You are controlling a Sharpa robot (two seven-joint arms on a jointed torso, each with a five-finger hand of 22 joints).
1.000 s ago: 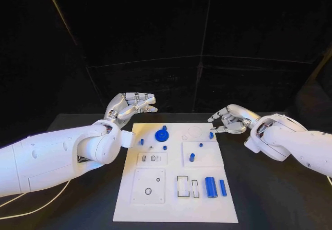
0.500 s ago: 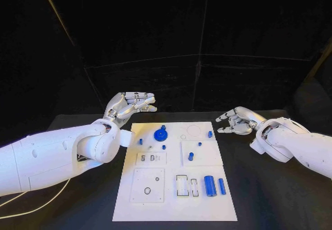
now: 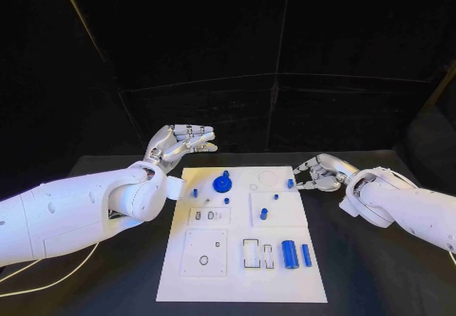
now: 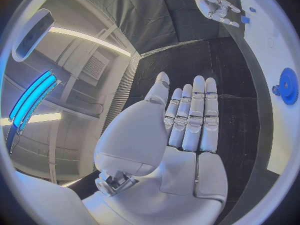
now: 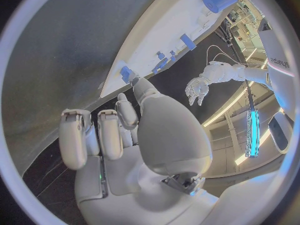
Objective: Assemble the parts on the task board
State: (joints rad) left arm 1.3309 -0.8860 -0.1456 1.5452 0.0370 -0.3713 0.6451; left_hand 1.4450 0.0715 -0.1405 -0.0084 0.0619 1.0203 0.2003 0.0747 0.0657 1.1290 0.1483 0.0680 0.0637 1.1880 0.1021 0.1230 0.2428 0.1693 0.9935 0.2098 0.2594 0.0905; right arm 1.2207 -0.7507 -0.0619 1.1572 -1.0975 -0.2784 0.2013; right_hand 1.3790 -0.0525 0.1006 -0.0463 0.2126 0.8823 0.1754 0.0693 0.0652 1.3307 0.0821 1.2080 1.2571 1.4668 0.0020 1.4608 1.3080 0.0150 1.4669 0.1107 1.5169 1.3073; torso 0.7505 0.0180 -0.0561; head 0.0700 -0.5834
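- I see the flat white task board [image 3: 238,263] mid-table, its rectangular recesses mostly bare.
- A toothed blue gear [image 3: 223,184] stands near its far end; two smooth blue cylinders [image 3: 290,254] lie near its right edge.
- My left hand [image 3: 178,145] hovers empty, fingers straight and side by side.
- My right hand [image 3: 318,174] reaches a small blue peg [image 3: 290,184] at the board's corner; I cannot tell whether it pinches it.

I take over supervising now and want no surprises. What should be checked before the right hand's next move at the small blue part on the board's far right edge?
1. Right hand at the small blue part: ok, fingertips beside it.
2. Part actually held: cannot tell, contact is hidden.
3. Left hand out of the way: ok, raised off the task board, holding nothing.
4. Blue gear seated on the board: ok.
5. Two blue cylinders lying near the board's front: ok, untouched.
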